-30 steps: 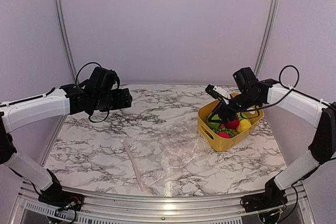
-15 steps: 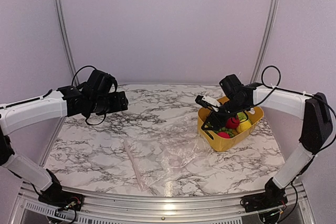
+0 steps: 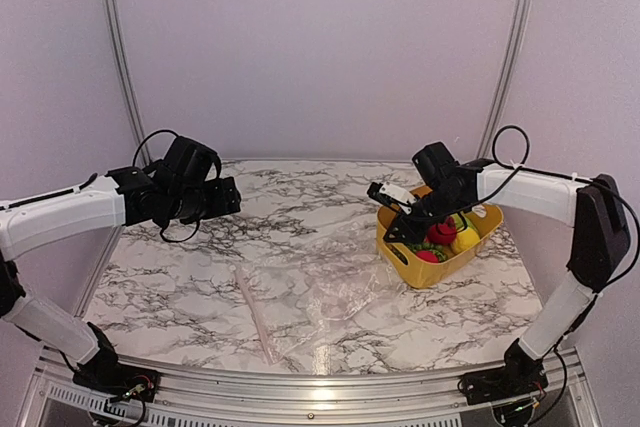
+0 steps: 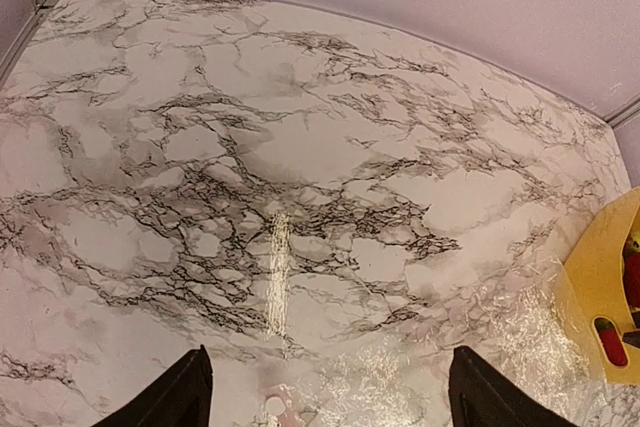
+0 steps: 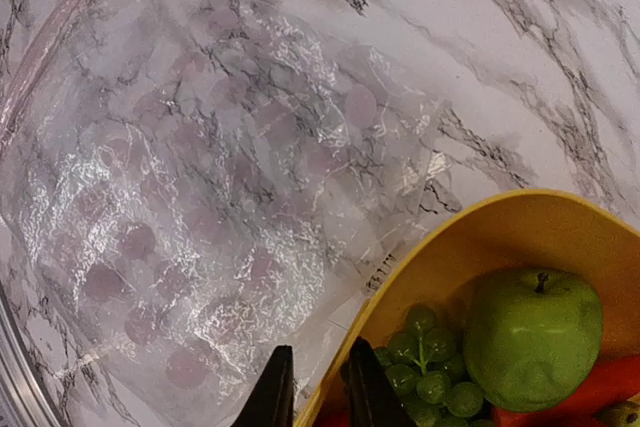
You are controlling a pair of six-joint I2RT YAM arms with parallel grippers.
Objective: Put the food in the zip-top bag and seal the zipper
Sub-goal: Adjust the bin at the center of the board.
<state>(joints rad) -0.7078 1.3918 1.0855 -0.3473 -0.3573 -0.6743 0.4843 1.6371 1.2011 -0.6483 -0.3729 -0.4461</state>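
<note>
Seen from my remote station, the food waits in the yellow basket (image 5: 470, 237) at the right of the table: a green apple (image 5: 530, 337), green grapes (image 5: 425, 367), a red apple (image 3: 441, 234) and a lemon (image 3: 464, 239), none of it bagged yet. The right gripper (image 5: 320, 349) hangs at the basket's near-left corner. Its fingers stand close together with the yellow rim running up between them, though I cannot tell whether they pinch that rim or merely straddle it. My guess is that the corner was chosen as the side nearest the zip-top bag (image 5: 220, 197). The bag lies flat and crinkled on the table, just beside the basket. Its zipper (image 3: 255, 315) lies along the far-left edge, so I judge its mouth faces away from the fruit. The left gripper (image 4: 328, 355) hovers above the table's left half with its fingers spread wide and nothing between them, probably held clear until the bag's mouth needs lifting. The surface is glossy white marbling with dark veins (image 4: 300, 147), walled in pale lilac panels (image 3: 320, 47) between aluminium uprights (image 3: 118, 47).
</note>
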